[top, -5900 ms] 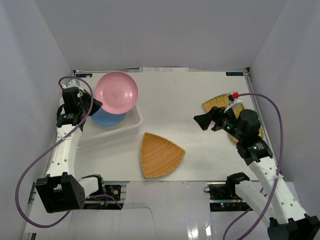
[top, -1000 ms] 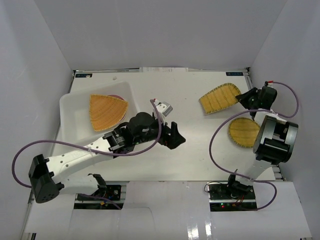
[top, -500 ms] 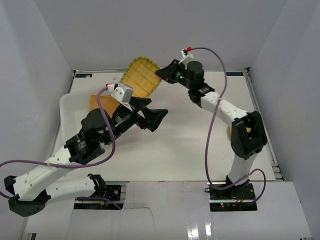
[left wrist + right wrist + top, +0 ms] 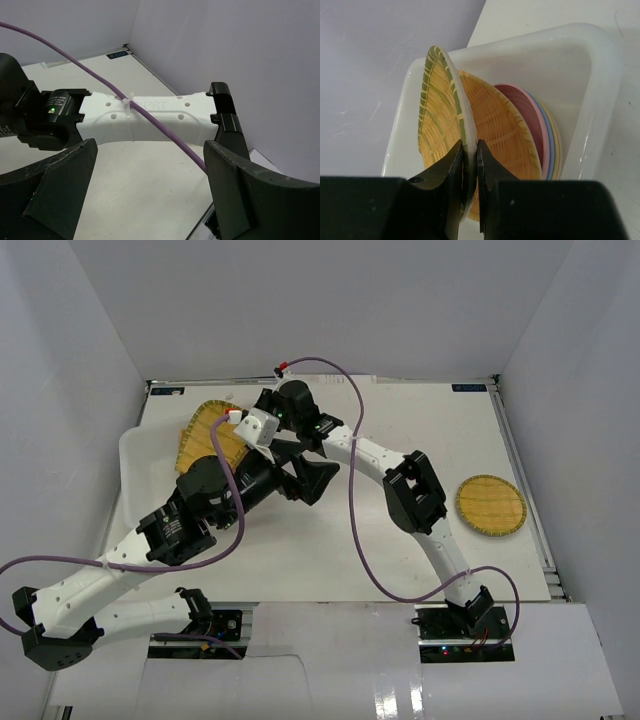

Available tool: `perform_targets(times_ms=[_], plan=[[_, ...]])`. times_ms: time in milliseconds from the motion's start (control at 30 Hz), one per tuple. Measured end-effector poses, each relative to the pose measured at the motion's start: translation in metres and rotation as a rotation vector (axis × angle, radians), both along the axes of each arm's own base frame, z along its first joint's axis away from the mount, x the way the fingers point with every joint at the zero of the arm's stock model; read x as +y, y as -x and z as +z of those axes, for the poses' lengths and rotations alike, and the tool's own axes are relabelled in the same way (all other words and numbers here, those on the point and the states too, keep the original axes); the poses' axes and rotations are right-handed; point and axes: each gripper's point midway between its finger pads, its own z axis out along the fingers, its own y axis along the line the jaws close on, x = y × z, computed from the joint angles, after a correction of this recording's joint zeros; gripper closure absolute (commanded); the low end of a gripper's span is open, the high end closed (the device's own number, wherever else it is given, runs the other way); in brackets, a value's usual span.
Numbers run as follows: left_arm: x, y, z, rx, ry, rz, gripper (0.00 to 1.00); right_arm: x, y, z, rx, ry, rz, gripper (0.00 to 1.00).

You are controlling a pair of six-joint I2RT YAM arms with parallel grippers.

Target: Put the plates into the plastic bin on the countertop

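My right gripper (image 4: 469,155) is shut on the rim of a woven wicker dish (image 4: 440,115), holding it on edge over the white plastic bin (image 4: 600,75). Inside the bin, another wicker dish (image 4: 502,132) leans on a pink plate (image 4: 527,107), with blue and yellow plate edges behind it. From above, the held dish (image 4: 208,425) hangs over the bin (image 4: 135,455) at the left, the right gripper (image 4: 262,405) beside it. A round wicker dish (image 4: 491,506) lies on the countertop (image 4: 400,540) at the right. My left gripper (image 4: 150,190) is open and empty, raised above the counter (image 4: 318,468).
The right arm's white link (image 4: 150,117) and its purple cable (image 4: 165,135) cross right in front of the left gripper. White walls enclose the countertop on three sides. The left arm (image 4: 190,515) stands on the near side of the bin.
The right arm has swung the wicker dish left and down, from above the back of the table to over the bin. The left arm has risen and its gripper has opened.
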Motion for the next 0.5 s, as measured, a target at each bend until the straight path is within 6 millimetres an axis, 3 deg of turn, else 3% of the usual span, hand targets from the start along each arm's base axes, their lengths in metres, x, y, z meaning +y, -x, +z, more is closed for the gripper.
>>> perform_targets(times_ms=[100, 133, 167, 233, 267, 367, 500], plan=[[-0.002, -0.001, -0.003, 0.008, -0.003, 0.000, 0.02, 0.006, -0.003, -0.017, 0.021, 0.031, -0.012, 0.88], [-0.002, -0.001, -0.003, 0.010, -0.003, 0.000, 0.02, 0.007, -0.003, -0.024, 0.030, 0.046, -0.016, 0.81], [-0.003, -0.002, -0.004, 0.012, -0.005, 0.001, 0.02, 0.008, -0.001, -0.031, 0.043, 0.064, -0.016, 0.61], [-0.004, -0.002, -0.005, 0.015, -0.007, 0.003, 0.02, 0.008, 0.001, -0.042, 0.066, 0.084, -0.022, 0.42], [-0.005, -0.003, -0.006, 0.018, -0.008, 0.003, 0.02, 0.010, 0.000, -0.036, 0.055, 0.072, -0.023, 0.30], [-0.008, -0.005, -0.012, 0.039, -0.020, 0.004, 0.02, 0.012, -0.004, -0.017, 0.004, 0.058, -0.029, 0.18], [-0.012, -0.008, -0.015, 0.065, -0.029, 0.010, 0.02, 0.014, -0.007, 0.008, -0.049, 0.058, -0.029, 0.10]])
